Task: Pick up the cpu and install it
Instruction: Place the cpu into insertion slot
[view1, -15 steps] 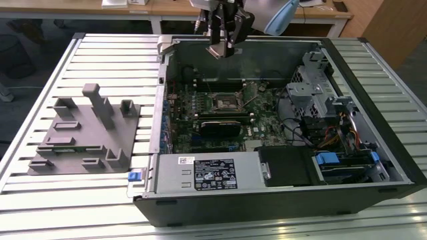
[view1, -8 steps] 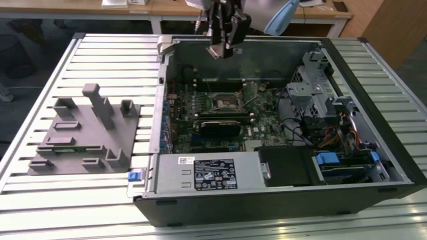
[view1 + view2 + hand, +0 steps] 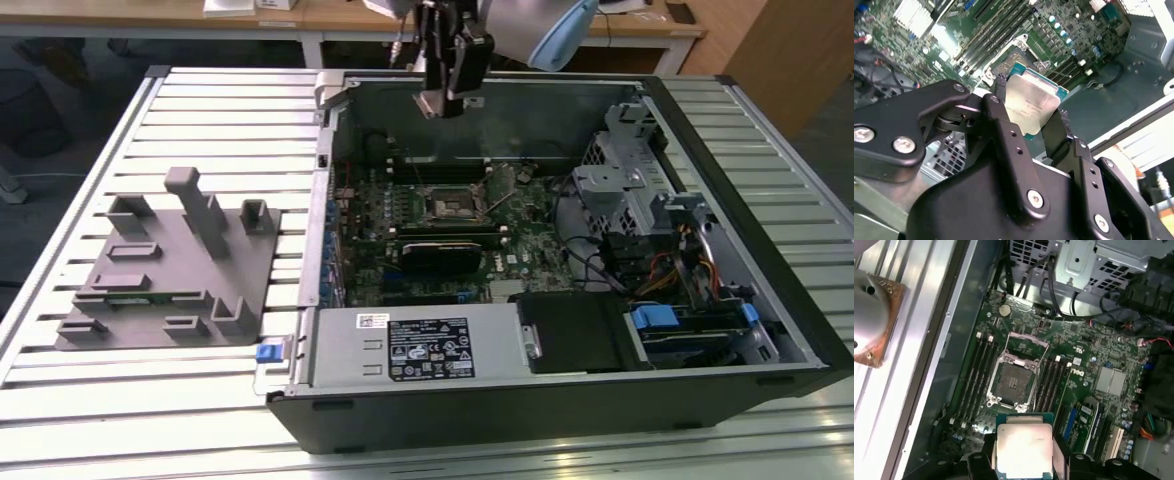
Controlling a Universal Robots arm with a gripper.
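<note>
My gripper [image 3: 1030,102] is shut on the cpu [image 3: 1031,102], a small flat square chip with a pale silver top and a green rim; its fingers clamp two opposite edges. In the first wrist view the cpu [image 3: 1024,447] hangs above the green motherboard, short of the open black socket frame [image 3: 1014,372] with its metal bracket. In the exterior view the gripper [image 3: 447,95] hovers high over the far wall of the open computer case [image 3: 774,300], and the socket [image 3: 451,207] lies below and nearer the camera.
A grey fixture [image 3: 174,265] with upright posts lies on the slatted table at the exterior view's left. Inside the case are a drive cage [image 3: 627,170], cables, a power supply [image 3: 420,345] and memory slots [image 3: 976,375] flanking the socket. A robot arm's base rests outside the case.
</note>
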